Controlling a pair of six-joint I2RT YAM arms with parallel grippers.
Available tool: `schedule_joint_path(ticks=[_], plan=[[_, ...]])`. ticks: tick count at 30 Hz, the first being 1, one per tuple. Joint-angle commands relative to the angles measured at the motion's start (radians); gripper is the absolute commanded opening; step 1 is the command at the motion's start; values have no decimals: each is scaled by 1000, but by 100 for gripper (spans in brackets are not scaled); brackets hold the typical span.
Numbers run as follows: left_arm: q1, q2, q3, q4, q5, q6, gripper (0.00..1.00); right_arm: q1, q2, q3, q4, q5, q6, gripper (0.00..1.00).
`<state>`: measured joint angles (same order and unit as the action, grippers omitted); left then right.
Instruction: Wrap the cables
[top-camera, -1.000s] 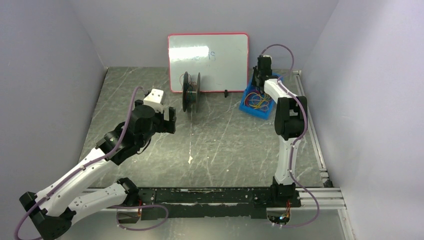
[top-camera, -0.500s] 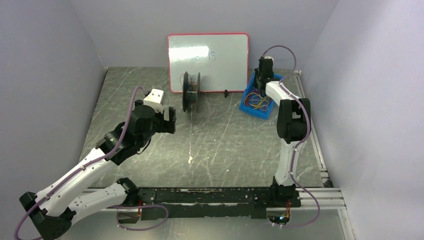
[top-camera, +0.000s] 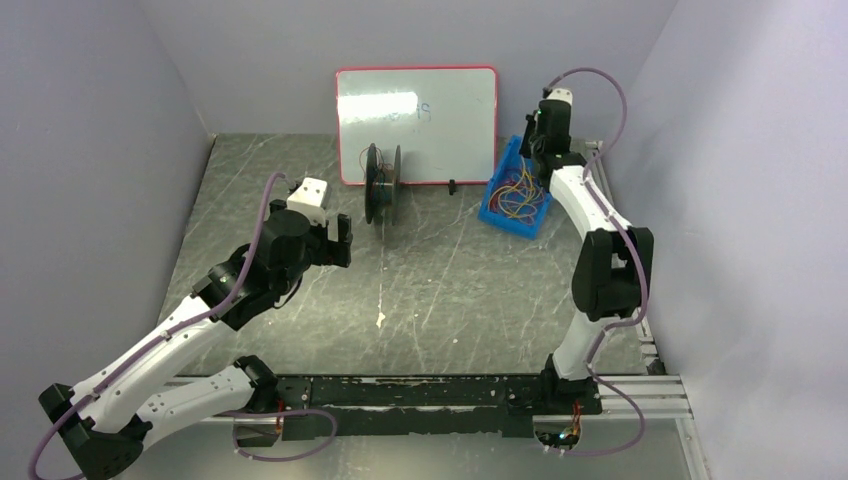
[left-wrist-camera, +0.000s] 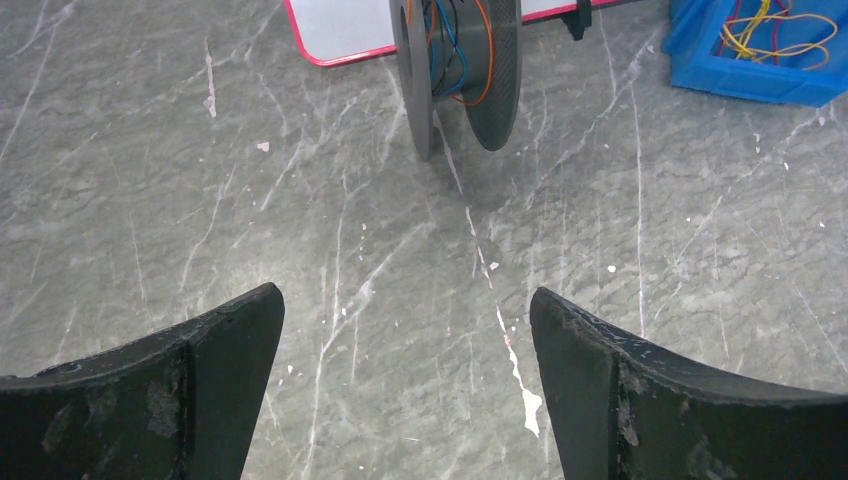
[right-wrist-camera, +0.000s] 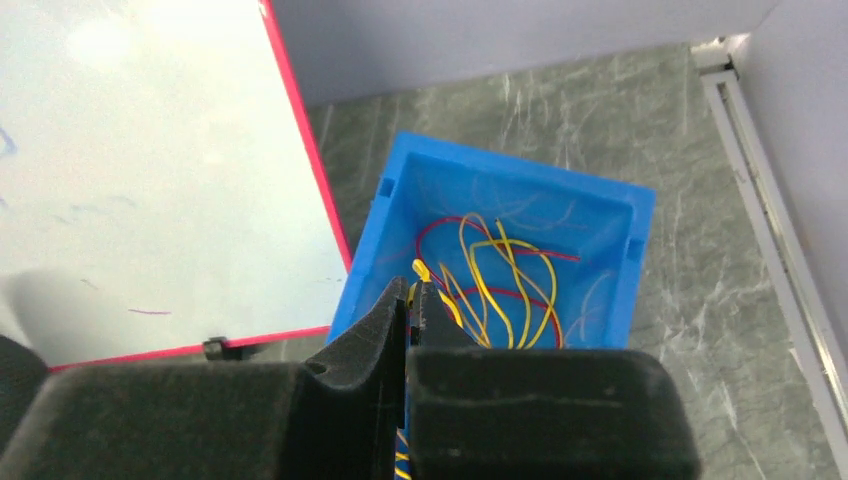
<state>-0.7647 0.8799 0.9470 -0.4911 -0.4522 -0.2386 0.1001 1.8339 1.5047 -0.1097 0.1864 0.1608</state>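
The table's middle gives room to pass. At its far edge stand the board, the spool and, rightmost, the bin of cables.

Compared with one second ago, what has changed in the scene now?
The right arm shut its jaws, apparently on a yellow cable, and rose out of the blue bin, swinging slightly rightward. The left arm, with its jaws open, the spool and the bin stayed as they were.

Soft, even light with glare on the whiteboard; the close jaws look perhaps slightly blurred.
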Motion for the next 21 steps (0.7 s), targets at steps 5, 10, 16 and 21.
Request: schedule_joint_path(ticks=[5,10,16,21], plan=[[-4,2,5,2,6,13,97,-4,-136,37,7,30,29,0],[-3,5,7,0,6,12,97,-1,-201,73,15,41,55,0],[-2,5,4,5,13,13,97,4,-254,139,31,58,58,0],[-3,12,6,10,24,12,97,6,-263,246,-2,53,53,0]])
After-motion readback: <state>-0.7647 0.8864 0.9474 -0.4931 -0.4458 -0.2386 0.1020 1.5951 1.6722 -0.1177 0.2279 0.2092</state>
